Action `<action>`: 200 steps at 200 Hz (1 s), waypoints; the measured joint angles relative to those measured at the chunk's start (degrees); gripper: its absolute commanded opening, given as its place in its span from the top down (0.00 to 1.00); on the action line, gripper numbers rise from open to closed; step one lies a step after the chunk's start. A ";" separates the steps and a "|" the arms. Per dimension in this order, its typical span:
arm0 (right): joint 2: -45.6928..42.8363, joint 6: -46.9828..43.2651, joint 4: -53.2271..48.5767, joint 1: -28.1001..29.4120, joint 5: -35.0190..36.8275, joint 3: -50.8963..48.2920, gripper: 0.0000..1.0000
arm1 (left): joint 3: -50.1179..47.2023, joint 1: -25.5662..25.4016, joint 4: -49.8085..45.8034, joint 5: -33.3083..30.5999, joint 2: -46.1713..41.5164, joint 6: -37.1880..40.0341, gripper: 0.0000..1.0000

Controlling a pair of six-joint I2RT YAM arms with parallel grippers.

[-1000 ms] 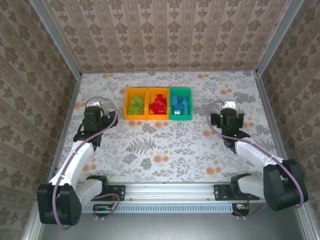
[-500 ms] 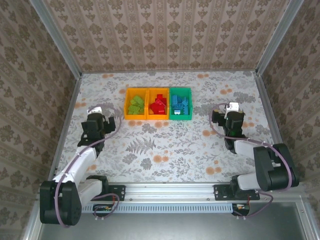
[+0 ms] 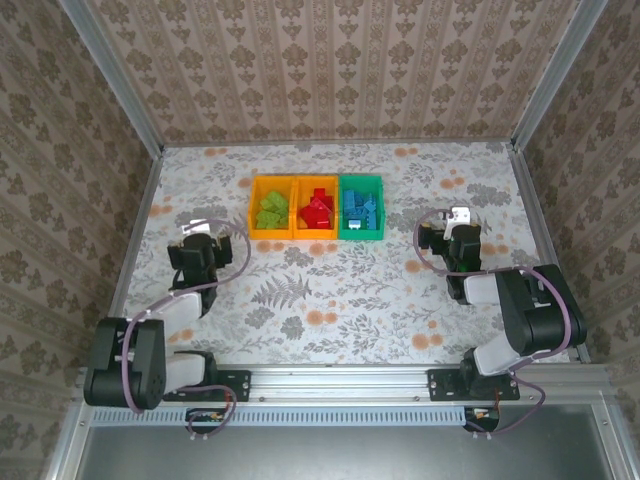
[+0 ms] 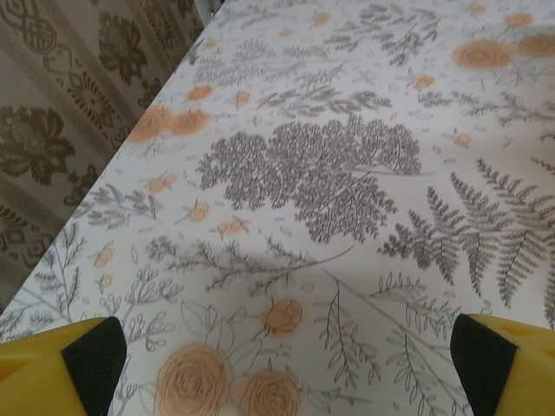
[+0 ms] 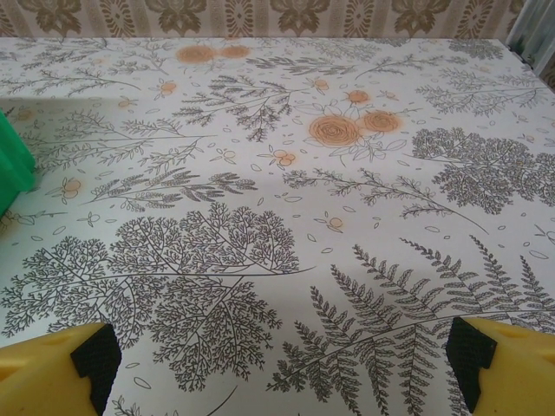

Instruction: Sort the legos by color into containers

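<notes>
Legos (image 3: 316, 208) grouped by colour in containers (image 3: 270, 236), far centre; job looks done, so left gripper (image 4: 282, 351) & right gripper (image 5: 282, 355) sit wide open, empty.

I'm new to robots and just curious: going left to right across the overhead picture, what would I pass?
The left gripper, orange-yellow plastic bin holding lime green bricks, second orange-yellow plastic bin holding red bricks, green plastic bin holding light blue bricks, right gripper.

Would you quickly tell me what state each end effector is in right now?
Left end effector: open, holding nothing.
Right end effector: open, holding nothing.
</notes>
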 measured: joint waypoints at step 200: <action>0.00 0.00 -0.02 -0.02 -0.63 0.07 0.00 | 1.77 5.16 20.52 11.41 16.68 6.40 0.00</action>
